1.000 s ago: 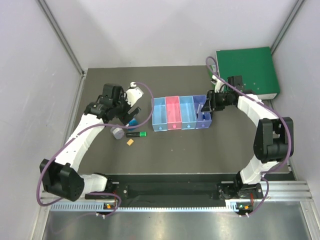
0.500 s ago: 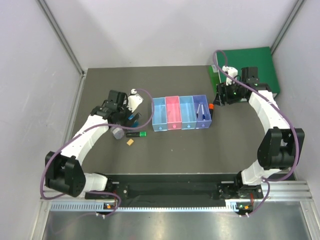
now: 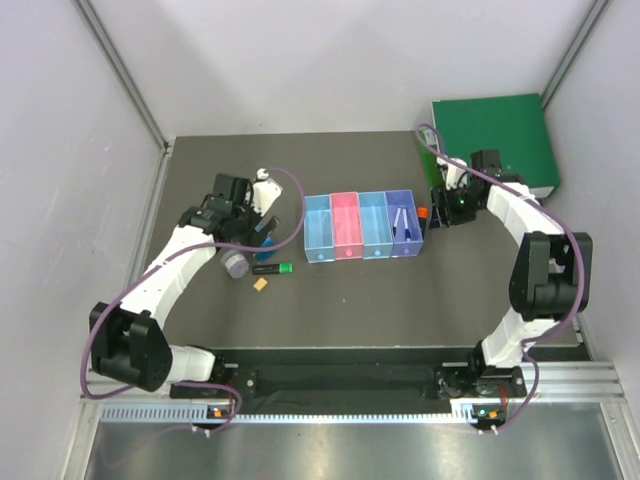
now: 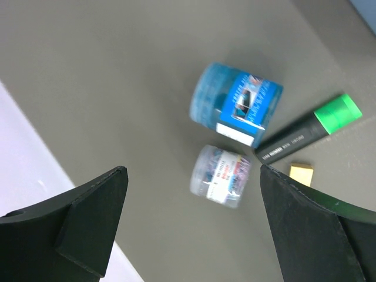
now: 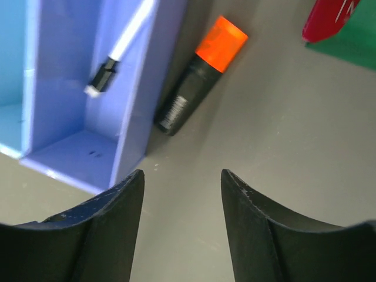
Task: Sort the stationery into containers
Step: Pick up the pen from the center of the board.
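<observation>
The four joined containers (image 3: 345, 226) stand mid-table: light blue, pink, light blue, purple. The purple bin (image 5: 138, 88) holds a thin white pen with a black cap (image 5: 120, 50). An orange-capped highlighter (image 5: 200, 76) lies on the table against its outer wall, also visible from above (image 3: 423, 214). My right gripper (image 5: 179, 202) is open and empty just short of that highlighter (image 3: 438, 212). My left gripper (image 4: 194, 226) is open and empty above a blue tin (image 4: 236, 103), a grey tin (image 4: 221, 176), a green-capped highlighter (image 4: 308, 130) and a tiny orange block (image 4: 301, 173). It hovers by the blue tin (image 3: 258, 222).
A large green binder (image 3: 495, 140) lies at the back right, with a red object (image 5: 329, 17) at its edge. Grey walls close in the table on the left, back and right.
My right gripper has left the purple bin, swung out to the right, and come back down beside the orange-capped highlighter. My left gripper has shifted slightly over the tins.
</observation>
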Available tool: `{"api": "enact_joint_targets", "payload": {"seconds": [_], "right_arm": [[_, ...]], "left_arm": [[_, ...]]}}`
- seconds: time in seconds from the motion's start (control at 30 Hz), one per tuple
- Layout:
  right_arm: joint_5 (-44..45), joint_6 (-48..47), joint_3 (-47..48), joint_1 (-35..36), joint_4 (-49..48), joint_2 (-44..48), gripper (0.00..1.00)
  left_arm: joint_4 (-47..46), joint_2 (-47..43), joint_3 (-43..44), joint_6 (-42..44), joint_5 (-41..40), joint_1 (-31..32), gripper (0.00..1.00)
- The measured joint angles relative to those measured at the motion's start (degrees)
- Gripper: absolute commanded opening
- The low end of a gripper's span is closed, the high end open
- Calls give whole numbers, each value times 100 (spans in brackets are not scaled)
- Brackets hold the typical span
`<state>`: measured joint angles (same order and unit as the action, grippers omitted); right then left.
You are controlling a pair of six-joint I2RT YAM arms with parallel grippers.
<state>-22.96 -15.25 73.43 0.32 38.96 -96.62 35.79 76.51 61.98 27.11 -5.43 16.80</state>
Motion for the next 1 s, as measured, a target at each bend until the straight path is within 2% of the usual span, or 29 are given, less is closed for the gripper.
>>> {"api": "enact_joint_targets", "payload": {"seconds": [0.47, 0.87, 1.0], "right_arm": [[651, 678, 275, 195, -562, -1226, 57], [1060, 1172, 811, 586, -811, -1746, 58], [1292, 1237, 811, 693, -811, -1746, 55]], "left_arm": [[179, -201, 944, 184, -22, -4, 99], [328, -203, 1045, 531, -20, -15, 99], [326, -203, 1045, 610, -22, -15, 99]]}}
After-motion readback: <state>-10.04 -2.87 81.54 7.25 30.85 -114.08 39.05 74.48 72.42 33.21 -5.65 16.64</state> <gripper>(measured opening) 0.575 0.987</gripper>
